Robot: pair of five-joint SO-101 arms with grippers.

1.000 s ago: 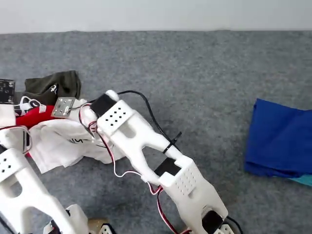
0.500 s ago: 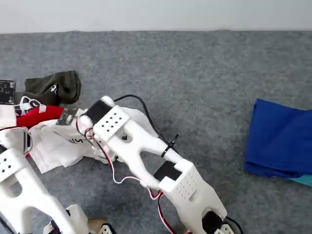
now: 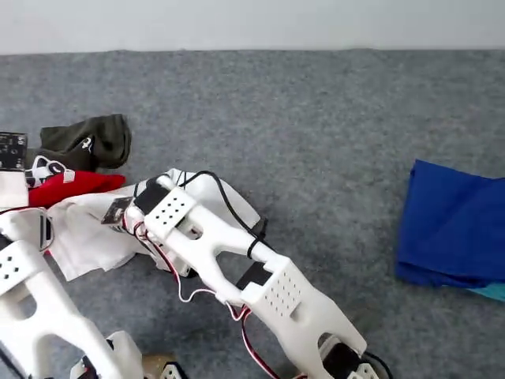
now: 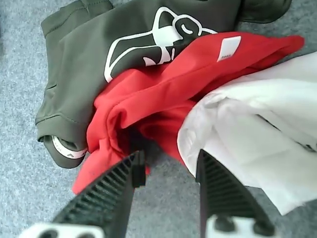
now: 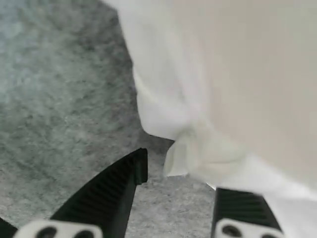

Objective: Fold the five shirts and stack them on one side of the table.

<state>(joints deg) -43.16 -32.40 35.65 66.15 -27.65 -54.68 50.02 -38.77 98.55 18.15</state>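
Three shirts lie bunched at the table's left: an olive shirt with a white print, a red shirt and a crumpled white shirt. My left gripper is open just over the red shirt, where it meets the white shirt and the olive shirt. My right gripper is open, low over the carpet, with a folded edge of the white shirt just ahead of its fingers. In the high view the right arm lies across the white shirt. A folded blue shirt rests at the right edge.
A sliver of a teal shirt peeks from under the blue one. Grey carpet covers the table, open across the middle and back. The left arm stands at the front left corner. A pale wall runs along the back.
The right arm has swung toward the table's front and come down onto the white shirt, which has spread out to its right. The left arm has hardly moved.
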